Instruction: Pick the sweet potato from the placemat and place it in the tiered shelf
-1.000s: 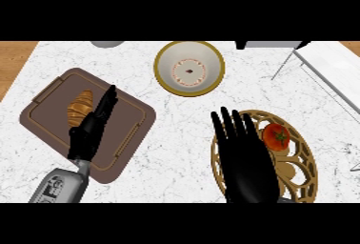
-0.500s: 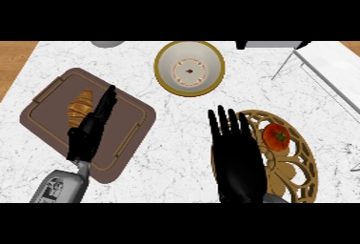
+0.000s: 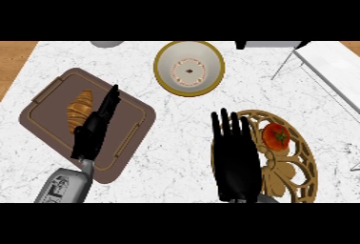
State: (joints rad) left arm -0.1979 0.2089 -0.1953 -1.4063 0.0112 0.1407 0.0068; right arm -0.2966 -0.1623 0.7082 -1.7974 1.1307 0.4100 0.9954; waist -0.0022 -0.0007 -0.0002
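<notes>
Marble counter (image 3: 175, 124) | placemat (image 3: 134, 138): sweet potato (image 3: 79, 110) | both hands' fingers straight, released

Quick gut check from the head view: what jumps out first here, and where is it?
Two things stand out: the left black robot hand stretched with straight fingers over the brown rectangular placemat, right beside the orange-brown sweet potato, and the right black robot hand held open and flat over the left edge of the gold openwork plate carrying a red tomato. A cream, gold-rimmed bowl sits at the top centre.
</notes>
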